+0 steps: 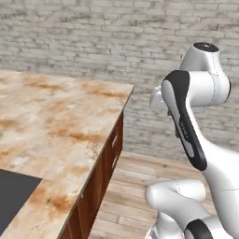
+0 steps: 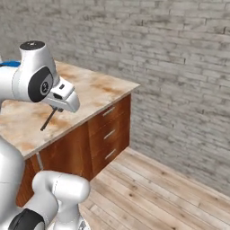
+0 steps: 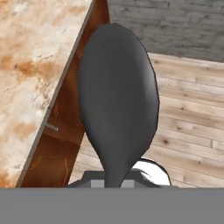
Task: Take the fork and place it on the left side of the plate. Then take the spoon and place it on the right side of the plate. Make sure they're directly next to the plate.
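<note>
Holding a dark grey spoon (image 3: 118,100) with a wide oval bowl and a thin neck. Gripper (image 2: 57,109) closed tight on the spoon's handle. Big and close in the hand view, bowl pointing away from the hand, neck running down between the fingers. Seen from the right base view as a thin dark stick (image 2: 48,119) hanging slanted under the white hand, down and to the left. Up in the air, not touching the long counter (image 1: 56,126) with the orange-and-cream stone top. Just past the counter's long edge in the hand view, over the brown wooden drawer fronts (image 3: 61,131) and the pale wooden plank floor (image 3: 188,109). Flat black panel (image 1: 14,196) set into the counter top at its near end. Grey brick wall (image 2: 179,67) behind the counter. Three drawers with small silver handles (image 2: 109,132) under the counter's far end.
</note>
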